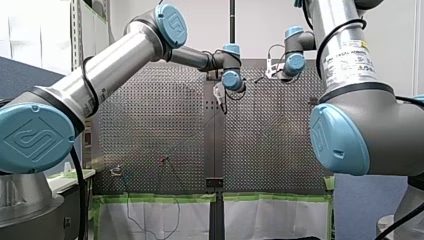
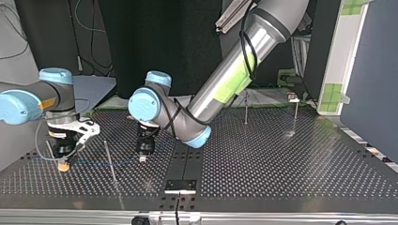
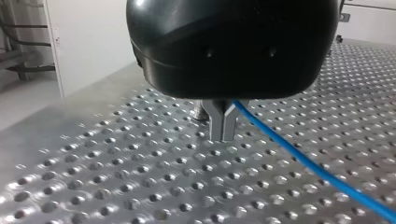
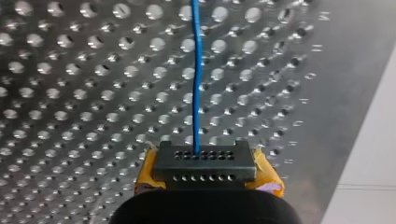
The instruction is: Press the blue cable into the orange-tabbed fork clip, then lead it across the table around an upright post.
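Note:
The blue cable (image 3: 299,156) leaves my left gripper (image 3: 223,133), whose metal fingers are shut on it just above the perforated table (image 3: 116,177). In the top view my left gripper (image 2: 144,152) stands near the middle. From it the cable (image 2: 103,163) runs low over the table to the orange-tabbed fork clip (image 2: 63,166). My right gripper (image 2: 62,152) stands directly over that clip. In the right wrist view the cable (image 4: 197,84) enters the black clip (image 4: 205,163), which has orange tabs on both sides. The right gripper's state is hidden.
Two thin upright posts (image 2: 246,108) (image 2: 295,115) stand at the top view's far right, and another thin rod (image 2: 112,171) stands between the grippers. A black strip (image 2: 185,157) with a small bracket (image 2: 180,185) splits the table.

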Motion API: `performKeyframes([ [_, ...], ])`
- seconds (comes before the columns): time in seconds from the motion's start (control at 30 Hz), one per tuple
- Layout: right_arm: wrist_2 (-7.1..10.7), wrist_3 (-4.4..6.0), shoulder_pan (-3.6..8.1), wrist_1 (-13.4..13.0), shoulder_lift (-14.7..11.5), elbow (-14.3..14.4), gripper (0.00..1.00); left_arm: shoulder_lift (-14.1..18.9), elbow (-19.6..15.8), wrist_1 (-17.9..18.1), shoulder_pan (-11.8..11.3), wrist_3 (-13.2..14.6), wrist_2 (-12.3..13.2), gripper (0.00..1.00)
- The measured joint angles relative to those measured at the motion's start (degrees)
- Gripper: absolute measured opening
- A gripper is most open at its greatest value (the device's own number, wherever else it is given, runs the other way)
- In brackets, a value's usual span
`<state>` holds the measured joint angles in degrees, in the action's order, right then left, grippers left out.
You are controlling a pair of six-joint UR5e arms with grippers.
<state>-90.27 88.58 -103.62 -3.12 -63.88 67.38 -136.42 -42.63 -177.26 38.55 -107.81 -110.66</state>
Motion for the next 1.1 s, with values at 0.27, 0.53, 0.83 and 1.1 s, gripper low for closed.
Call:
performKeyframes([
  [0.27,-0.22,0.03,-0.36,-0.2,0.1,2.0,0.00,0.0,-4.1,3.1,-0.3,0.2,1.4,0.00],
  [0.53,-0.49,-0.06,-0.99,-0.5,0.1,4.3,0.00,0.0,-5.2,3.7,-0.4,0.2,1.7,0.00],
  [0.83,-0.70,-0.05,-1.40,-2.9,0.3,8.5,0.00,0.0,-5.1,3.7,-0.4,0.3,1.8,0.00],
  [1.1,-0.70,-0.18,-1.67,-3.4,1.8,9.5,0.00,0.0,-5.0,3.6,-0.5,2.2,1.9,0.72],
])
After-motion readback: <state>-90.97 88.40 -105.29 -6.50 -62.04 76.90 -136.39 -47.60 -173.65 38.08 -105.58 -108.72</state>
